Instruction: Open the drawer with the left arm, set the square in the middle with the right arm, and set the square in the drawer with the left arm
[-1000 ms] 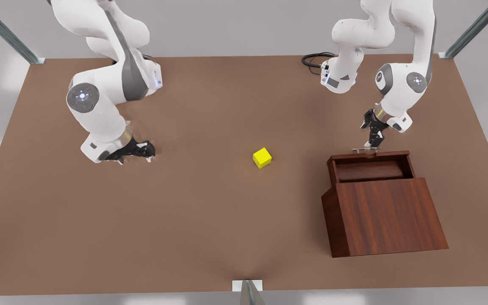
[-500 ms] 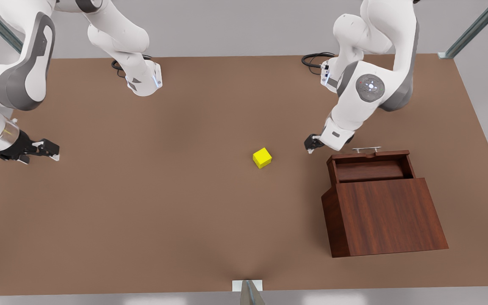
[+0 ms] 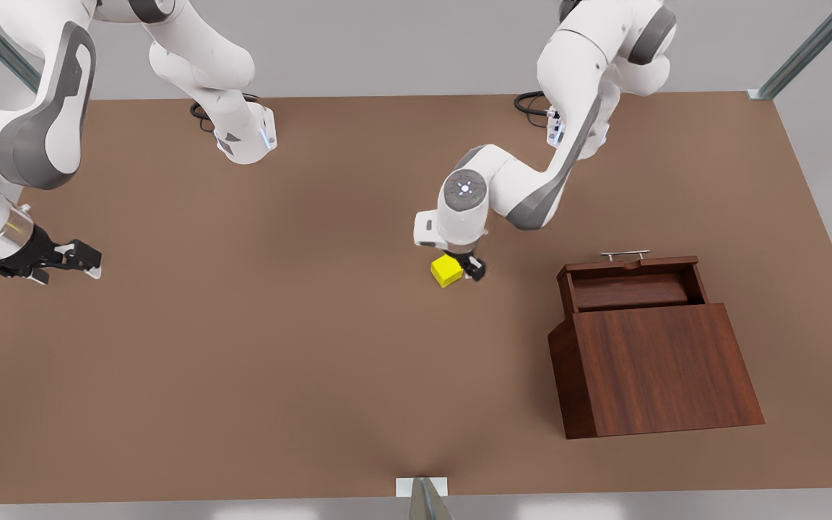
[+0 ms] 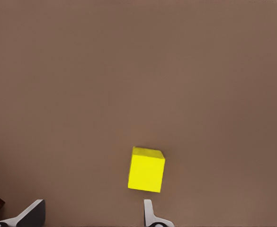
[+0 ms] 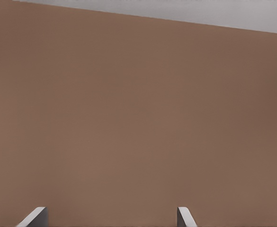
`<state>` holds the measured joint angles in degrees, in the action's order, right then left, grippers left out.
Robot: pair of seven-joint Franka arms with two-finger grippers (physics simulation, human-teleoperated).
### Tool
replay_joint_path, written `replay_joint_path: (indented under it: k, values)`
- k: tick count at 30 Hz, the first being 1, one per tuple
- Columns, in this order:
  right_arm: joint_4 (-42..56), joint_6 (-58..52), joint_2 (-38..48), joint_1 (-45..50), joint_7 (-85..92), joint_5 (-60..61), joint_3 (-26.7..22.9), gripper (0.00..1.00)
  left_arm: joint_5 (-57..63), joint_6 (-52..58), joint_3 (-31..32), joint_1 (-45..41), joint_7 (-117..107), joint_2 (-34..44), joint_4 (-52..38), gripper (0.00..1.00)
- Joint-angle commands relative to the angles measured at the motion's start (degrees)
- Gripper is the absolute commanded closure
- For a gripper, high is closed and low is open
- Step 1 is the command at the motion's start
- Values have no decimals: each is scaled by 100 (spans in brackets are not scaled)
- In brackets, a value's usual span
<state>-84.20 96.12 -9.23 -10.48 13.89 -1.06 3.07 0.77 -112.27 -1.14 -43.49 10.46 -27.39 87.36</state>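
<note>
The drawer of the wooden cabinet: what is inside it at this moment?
The drawer stands pulled open, and its visible wooden floor holds nothing. Its rear part is covered by the cabinet. The square sits on the table, under the open left gripper.

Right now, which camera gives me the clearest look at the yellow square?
The left wrist view: the square sits unobstructed on the tabletop, ahead of the open left gripper. In the front view the left gripper partly covers the square. The right wrist view looks across bare tabletop past the open, waiting right gripper.
</note>
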Motion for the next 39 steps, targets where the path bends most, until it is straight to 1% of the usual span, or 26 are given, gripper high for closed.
replay_joint_path:
  k: [1, 2, 3, 6, 11, 17, 22, 26, 39]
  values:
    - [0, 3, 0, 2, 0, 0, 0, 0, 423, -58, -1, -80, 0, -82, 0, 0]
    - [0, 3, 0, 11, 0, 0, 0, 0, 502, -119, -1, -176, 0, -179, 0, 0]
    - [0, 3, -26, 11, 0, 0, 0, 0, 942, -119, -1, -256, 0, -231, 53, 0]
    - [9, 12, -52, -7, 0, 0, 0, 0, 1030, -137, -1, -370, 0, -363, 88, 0]
    - [88, 135, -140, -51, -9, 0, 0, 0, 1021, -1490, -1, -370, -35, -38, 1380, 0]
    - [88, 197, -158, -51, 0, 0, 0, 0, 1013, -2791, -27, -370, -97, 111, 2426, 0]
    - [88, 205, -158, -42, 0, 0, 0, 0, 1013, -2809, -27, -371, -97, 58, 2444, 0]
    - [97, 214, -158, -33, 0, 9, 0, 0, 1013, -3081, -36, -370, -106, 32, 2620, 0]
    - [97, 214, -158, -33, -9, 0, 9, 0, 1004, -3485, -89, -362, -106, -504, 2602, 0]
